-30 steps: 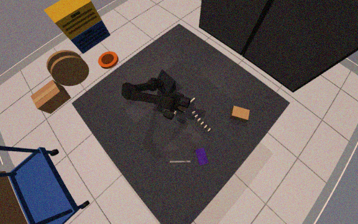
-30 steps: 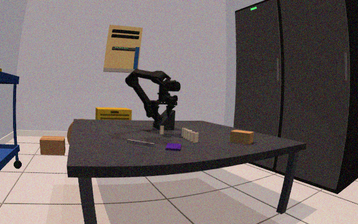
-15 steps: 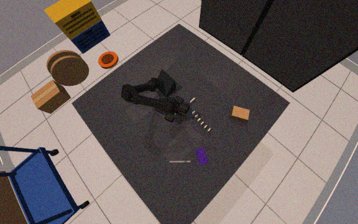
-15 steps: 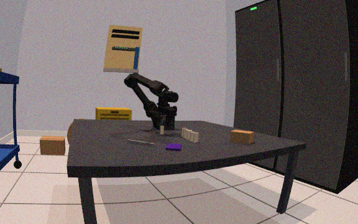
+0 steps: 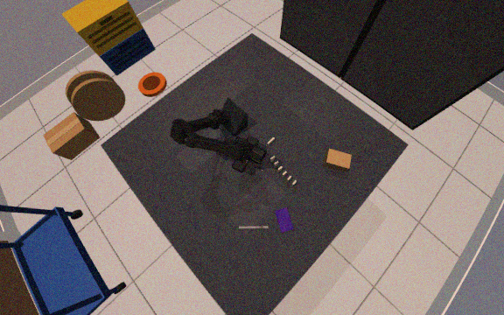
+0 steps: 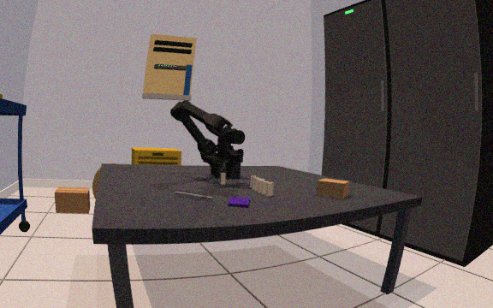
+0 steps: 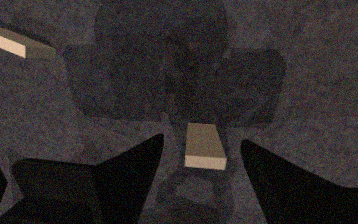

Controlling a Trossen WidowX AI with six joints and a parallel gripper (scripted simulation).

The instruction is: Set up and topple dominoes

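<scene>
My gripper (image 5: 250,163) (image 7: 201,141) is open and points down, low over the table. A cream domino (image 6: 222,178) (image 7: 205,145) stands upright between the fingers, with a gap on both sides; in the overhead view the arm mostly hides it. The row of several standing dominoes (image 5: 284,172) (image 6: 262,186) is beside the gripper, running diagonally in the overhead view. Another cream domino (image 5: 270,140) lies apart from the row's near-arm end. It seems to be the one at the upper left of the wrist view, and the row hides it in the side view.
On the dark table (image 5: 182,197) (image 6: 144,218) are a purple flat block (image 5: 284,220) (image 6: 239,202), a thin pale rod (image 5: 253,227) (image 6: 193,194) and an orange-brown box (image 5: 339,158) (image 6: 333,188). The box stands beyond the row, away from the arm.
</scene>
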